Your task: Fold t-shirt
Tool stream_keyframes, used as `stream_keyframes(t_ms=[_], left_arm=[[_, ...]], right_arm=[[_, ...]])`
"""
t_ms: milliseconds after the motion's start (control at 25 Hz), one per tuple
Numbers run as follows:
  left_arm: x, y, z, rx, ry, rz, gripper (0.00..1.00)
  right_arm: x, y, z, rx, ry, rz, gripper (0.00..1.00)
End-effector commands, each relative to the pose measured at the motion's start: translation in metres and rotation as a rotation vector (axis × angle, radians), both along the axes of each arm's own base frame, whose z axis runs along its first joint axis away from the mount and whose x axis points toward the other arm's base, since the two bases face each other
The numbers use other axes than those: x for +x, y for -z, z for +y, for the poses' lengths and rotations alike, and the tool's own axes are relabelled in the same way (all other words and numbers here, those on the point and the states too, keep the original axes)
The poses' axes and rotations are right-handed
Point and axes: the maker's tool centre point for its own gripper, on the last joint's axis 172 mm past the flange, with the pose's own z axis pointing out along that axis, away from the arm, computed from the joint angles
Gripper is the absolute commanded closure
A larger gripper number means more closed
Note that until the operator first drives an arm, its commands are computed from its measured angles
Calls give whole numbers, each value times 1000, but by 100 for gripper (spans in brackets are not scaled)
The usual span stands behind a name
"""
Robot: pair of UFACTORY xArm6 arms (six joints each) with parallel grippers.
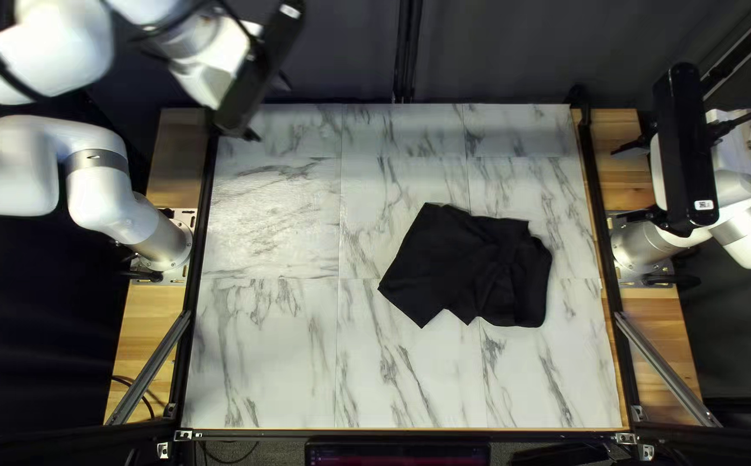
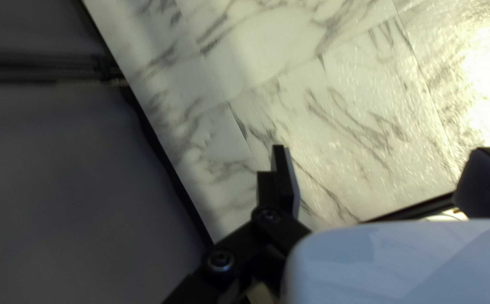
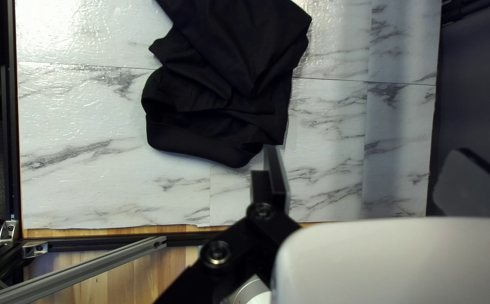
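Note:
The black t-shirt [image 1: 470, 267] lies bunched and overlapping itself on the marble-patterned table, right of centre in the top left view. My left gripper [image 1: 267, 110] is raised over the table's far left corner, well away from the shirt. In its wrist view the left gripper [image 2: 383, 163] is open, with only bare tabletop between its spread fingers. Beyond the table's right edge, my right gripper [image 1: 632, 183] hangs raised. Seen from its own wrist, the right gripper [image 3: 371, 169] is open and empty, and the t-shirt [image 3: 228, 73] lies ahead and to one side of it.
Dark rails frame the marble-patterned tabletop [image 1: 263, 345], with wooden strips [image 1: 155, 302] outside its left and right sides. A dark curtain [image 1: 513, 52] hangs behind the far edge. Diagonal metal braces [image 1: 669, 371] stand near both front corners, and a screen [image 1: 397, 453] sits beyond the near edge.

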Motion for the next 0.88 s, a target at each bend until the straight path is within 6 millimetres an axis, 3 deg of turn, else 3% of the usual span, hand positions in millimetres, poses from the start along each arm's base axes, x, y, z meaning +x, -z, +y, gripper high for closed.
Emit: stream_keyframes(t_ms=[40, 520, 600, 720, 880], left_arm=[[0, 0, 0, 0, 0, 0, 0], [0, 0, 0, 0, 0, 0, 0], [0, 0, 0, 0, 0, 0, 0], [0, 0, 0, 0, 0, 0, 0], [0, 0, 0, 0, 0, 0, 0]], right_arm=[[0, 0, 0, 0, 0, 0, 0], [5, 2, -1, -22, -3, -3, 0], [27, 16, -3, -47, -17, 11, 0], [64, 65, -12, -78, -58, 36, 0], [82, 118, -17, -118, -124, 43, 0]])
